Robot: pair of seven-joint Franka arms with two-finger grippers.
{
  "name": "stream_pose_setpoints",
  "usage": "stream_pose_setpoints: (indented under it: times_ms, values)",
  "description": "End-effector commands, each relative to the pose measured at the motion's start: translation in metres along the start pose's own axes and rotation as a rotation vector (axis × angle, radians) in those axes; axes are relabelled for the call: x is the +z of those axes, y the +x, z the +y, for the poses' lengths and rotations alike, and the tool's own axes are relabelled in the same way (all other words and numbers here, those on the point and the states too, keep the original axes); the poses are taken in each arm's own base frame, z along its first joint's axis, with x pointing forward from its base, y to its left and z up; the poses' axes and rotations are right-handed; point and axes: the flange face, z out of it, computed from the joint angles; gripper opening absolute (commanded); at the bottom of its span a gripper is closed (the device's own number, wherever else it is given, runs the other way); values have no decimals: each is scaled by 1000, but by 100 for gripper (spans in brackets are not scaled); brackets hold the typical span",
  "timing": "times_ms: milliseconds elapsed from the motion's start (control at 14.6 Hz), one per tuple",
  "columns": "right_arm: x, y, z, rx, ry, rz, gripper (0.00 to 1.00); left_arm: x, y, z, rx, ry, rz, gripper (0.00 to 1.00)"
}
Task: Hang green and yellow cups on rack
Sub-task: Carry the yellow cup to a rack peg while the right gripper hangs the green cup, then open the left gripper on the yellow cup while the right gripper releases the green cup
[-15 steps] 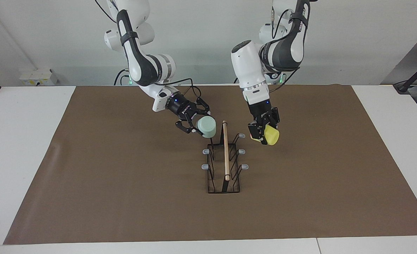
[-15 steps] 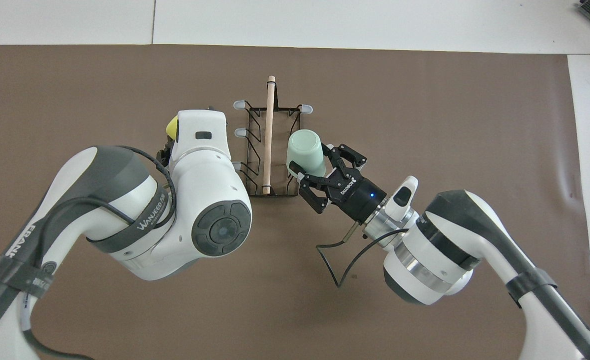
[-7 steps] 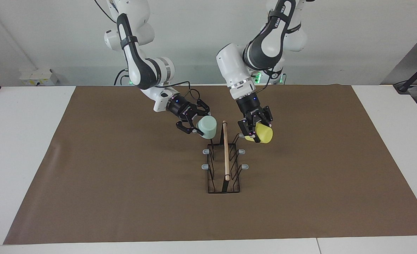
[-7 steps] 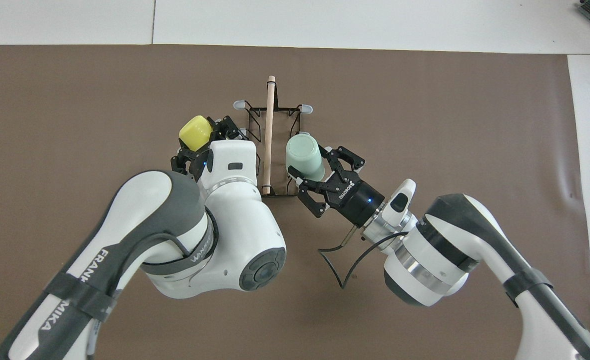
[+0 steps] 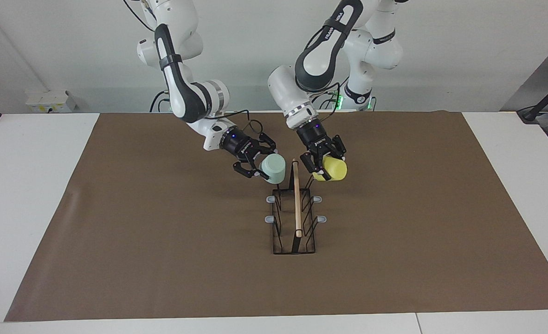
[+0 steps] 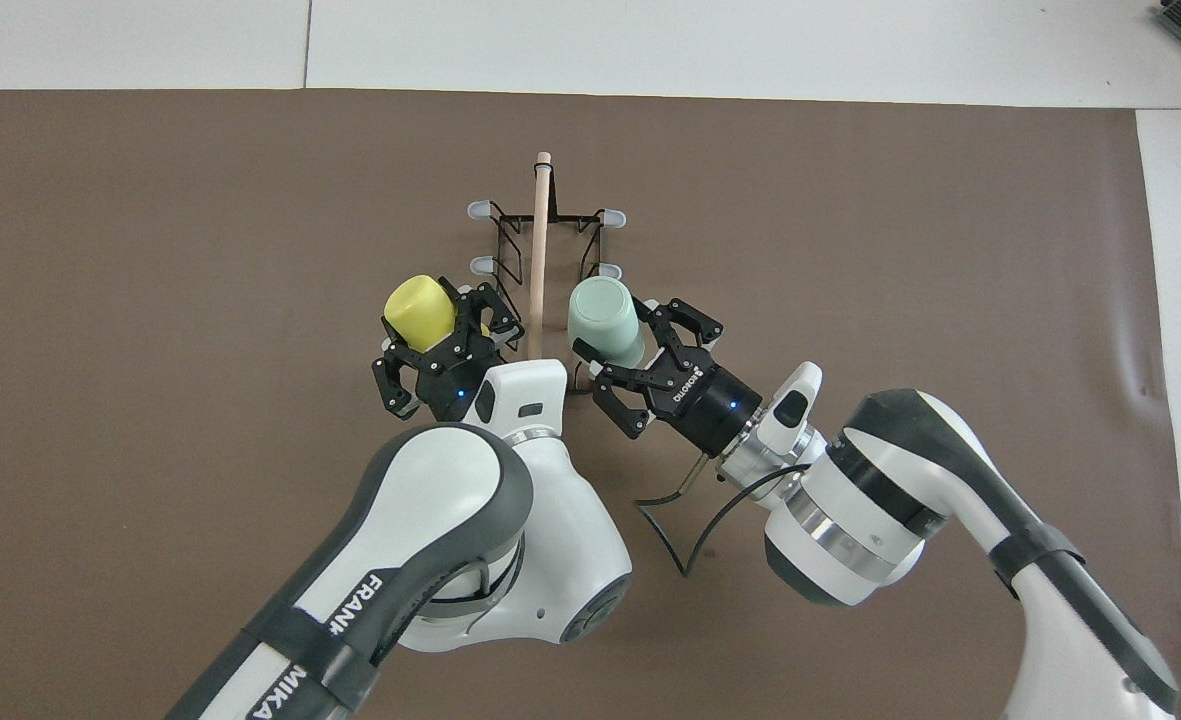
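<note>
A: What is the biggest thing down there?

B: The brown mat (image 5: 162, 232), spread over most of the white table (image 5: 23, 185). Both arms reach in over it from the robots' end.

A: And the rack?

B: The black wire rack (image 5: 293, 218) stands near the middle of the mat, with its wooden rod (image 5: 296, 199) running along the top, away from the robots. Both grippers hang over its end nearest the robots, one on each side of the rod. Grey-tipped prongs (image 5: 318, 199) stick out along both sides.

A: Where is the left gripper?

B: The left gripper (image 5: 322, 162) is over the rack's side toward the left arm's end of the table, at the prong nearest the robots. It is pinching the yellow cup (image 5: 333, 168), fingers clamped on the cup near its mouth. The cup is tipped over, its closed bottom pointing up and away from the gripper in the overhead view (image 6: 418, 308).

A: And the right one?

B: The right gripper (image 5: 254, 162) is over the rack's other side, toward the right arm's end, also at the end nearest the robots. It is pinching the mint green cup (image 5: 274, 168) at its rim. That cup is tilted too, its bottom showing from above (image 6: 605, 310).

A: Are the cups touching the rack?

B: The green one is just beside the rod, the yellow one still out beyond the rack's side. The yellow one is not on a prong yet. I cannot tell whether the green one sits on a prong.
</note>
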Motion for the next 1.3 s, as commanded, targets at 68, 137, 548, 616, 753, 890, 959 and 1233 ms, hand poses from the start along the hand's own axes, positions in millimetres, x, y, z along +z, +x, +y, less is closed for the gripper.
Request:
stream_pose_setpoints:
  times_ms: [68,137,548,616,753,890,959,1233]
  values:
    - [5,-25,8,-5,-73,54,0,0,-35,3,-7,10,81,0]
    - [8,-37,9,-10,-63,65,0,-1,-34,5,-11,7,84,0]
    - [8,-52,13,-27,-68,45,99,-17,-38,12,-13,-17,83,35]
    - [8,-51,12,-27,-65,50,100,-17,-37,13,-16,-12,86,77]
    - [9,-43,10,-34,-63,64,100,-23,-30,17,-37,-9,86,100]
    - [6,-25,10,-49,-72,74,100,-28,-23,19,-61,-13,68,100]
    - [1,-12,13,-57,-90,66,100,-33,-12,21,-82,-15,52,100]
    - [-21,45,18,-99,-164,17,100,-23,34,20,-73,6,-4,100]
